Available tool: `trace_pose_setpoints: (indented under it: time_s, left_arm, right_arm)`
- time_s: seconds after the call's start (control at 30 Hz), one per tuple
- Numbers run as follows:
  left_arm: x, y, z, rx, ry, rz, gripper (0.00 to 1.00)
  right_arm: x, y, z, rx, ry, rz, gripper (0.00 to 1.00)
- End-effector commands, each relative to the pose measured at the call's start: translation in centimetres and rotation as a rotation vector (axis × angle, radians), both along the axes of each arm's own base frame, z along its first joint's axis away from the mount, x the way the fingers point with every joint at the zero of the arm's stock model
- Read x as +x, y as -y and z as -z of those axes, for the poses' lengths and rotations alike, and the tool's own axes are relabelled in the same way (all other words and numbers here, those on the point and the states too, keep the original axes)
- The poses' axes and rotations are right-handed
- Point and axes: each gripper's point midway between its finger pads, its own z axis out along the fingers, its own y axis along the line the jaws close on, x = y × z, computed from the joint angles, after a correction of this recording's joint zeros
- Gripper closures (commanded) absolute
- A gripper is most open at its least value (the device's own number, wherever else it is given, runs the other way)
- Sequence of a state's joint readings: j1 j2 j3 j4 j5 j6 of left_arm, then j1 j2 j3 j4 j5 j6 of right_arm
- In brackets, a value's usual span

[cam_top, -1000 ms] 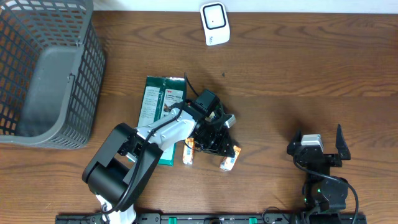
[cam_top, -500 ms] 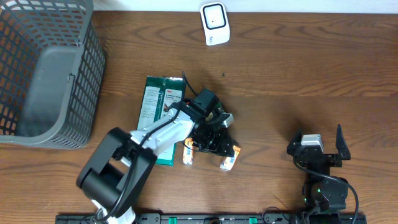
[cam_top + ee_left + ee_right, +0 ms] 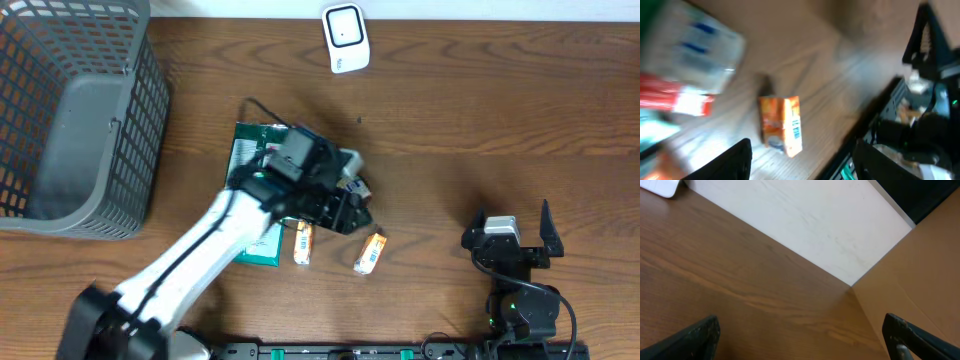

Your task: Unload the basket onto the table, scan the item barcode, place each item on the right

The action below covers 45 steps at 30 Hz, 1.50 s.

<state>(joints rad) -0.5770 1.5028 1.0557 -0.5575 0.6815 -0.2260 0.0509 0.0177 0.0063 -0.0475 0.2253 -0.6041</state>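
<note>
green packet point(image 3: 243, 155): half under left arm point(image 3: 200, 255) | basket point(image 3: 140, 110): cut by edge | left wrist view: blurred

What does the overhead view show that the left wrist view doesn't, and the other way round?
Only overhead: the grey basket, the white scanner. Only left wrist: a blurred red tube, in front of the open left hand. Both: an orange carton on the table, the green packet, and the right arm.

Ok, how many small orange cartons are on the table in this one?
2. The first carton lies by the green packet's lower right corner; the second carton lies apart, to its right. The left arm could hide more.
</note>
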Motion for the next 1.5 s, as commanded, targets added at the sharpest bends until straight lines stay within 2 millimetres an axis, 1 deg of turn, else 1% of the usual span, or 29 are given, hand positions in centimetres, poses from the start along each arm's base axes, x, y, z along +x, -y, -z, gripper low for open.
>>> trace_pose_setpoints:
  time_s: [0.0, 0.07, 0.1, 0.2, 0.27, 0.33, 0.5, 0.57, 0.9, 1.47]
  left_arm:
    - [3.0, -3.5, -3.8, 0.040, 0.113, -0.157, 0.35]
    - [4.1, -6.2, -4.8, 0.112, 0.148, -0.247, 0.34]
    - [5.2, -9.6, -5.9, 0.213, 0.184, -0.352, 0.34]
    - [6.7, -15.0, -7.5, 0.384, 0.255, -0.513, 0.34]
    - [7.5, -17.5, -8.3, 0.449, 0.295, -0.593, 0.34]
    - [7.8, -18.7, -8.6, 0.465, 0.310, -0.633, 0.33]
    - [8.3, -20.3, -8.5, 0.506, 0.325, -0.651, 0.31]
    - [8.4, -20.5, -8.4, 0.513, 0.324, -0.657, 0.19]
    - [8.2, -20.6, -8.3, 0.516, 0.315, -0.656, 0.17]
    - [8.2, -20.6, -8.2, 0.518, 0.313, -0.656, 0.17]
  right_arm:
    - [0.0, 0.0, 0.1, -0.007, -0.003, 0.002, 0.01]
    - [0.0, 0.0, 0.1, -0.007, -0.004, 0.002, 0.01]
    - [0.0, 0.0, 0.1, -0.007, -0.004, 0.002, 0.01]
    - [0.0, 0.0, 0.1, -0.007, -0.004, 0.002, 0.01]
    - [0.0, 0.0, 0.1, -0.007, -0.004, 0.002, 0.01]
    - [0.0, 0.0, 0.1, -0.007, -0.004, 0.002, 0.01]
    - [0.0, 0.0, 0.1, -0.007, -0.004, 0.002, 0.01]
    - [0.0, 0.0, 0.1, -0.007, -0.004, 0.002, 0.01]
    - [0.0, 0.0, 0.1, -0.007, -0.004, 0.002, 0.01]
    - [0.0, 0.0, 0.1, -0.007, -0.004, 0.002, 0.01]
